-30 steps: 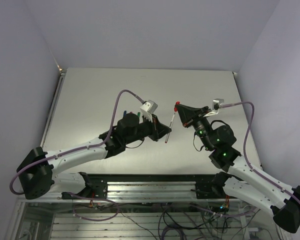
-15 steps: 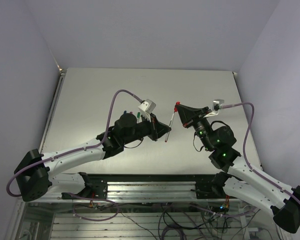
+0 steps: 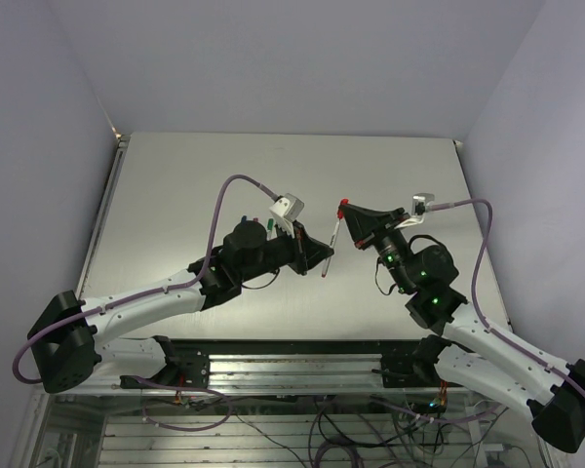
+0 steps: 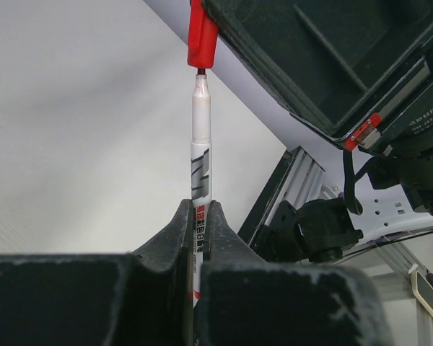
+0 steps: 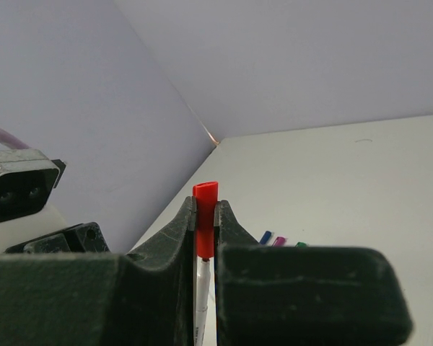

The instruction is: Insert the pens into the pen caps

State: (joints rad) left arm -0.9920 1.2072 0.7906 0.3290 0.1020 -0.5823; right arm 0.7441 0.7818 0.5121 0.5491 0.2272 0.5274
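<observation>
My left gripper is shut on a pale grey-white pen and holds it above the table. In the left wrist view the pen rises from between the fingers, and its dark red tip sits at the mouth of a red cap. My right gripper is shut on that red cap. In the right wrist view the cap is pinched between the fingers, with the pen barrel just below it. The other pens are partly hidden.
Blue, magenta and green caps lie on the white table beyond the right gripper. A green-tipped thing shows by the left wrist. The walls stand close on both sides.
The left arm has shifted slightly to the left. The pen and the red cap stay almost in the same place, tip at the cap's mouth.
</observation>
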